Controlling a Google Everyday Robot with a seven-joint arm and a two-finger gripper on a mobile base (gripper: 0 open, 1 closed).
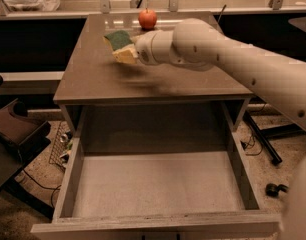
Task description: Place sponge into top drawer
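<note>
Here's the gripper [131, 53], hanging above the desk [93, 81] left of centre, toward the back edge, jaws clamped on the sponge [119, 43], tilted green side up. The apple [148, 18] sits at the back edge, just beyond. Under the front edge the top drawer [153, 225] stands pulled out, its pale floor in full view.
</note>
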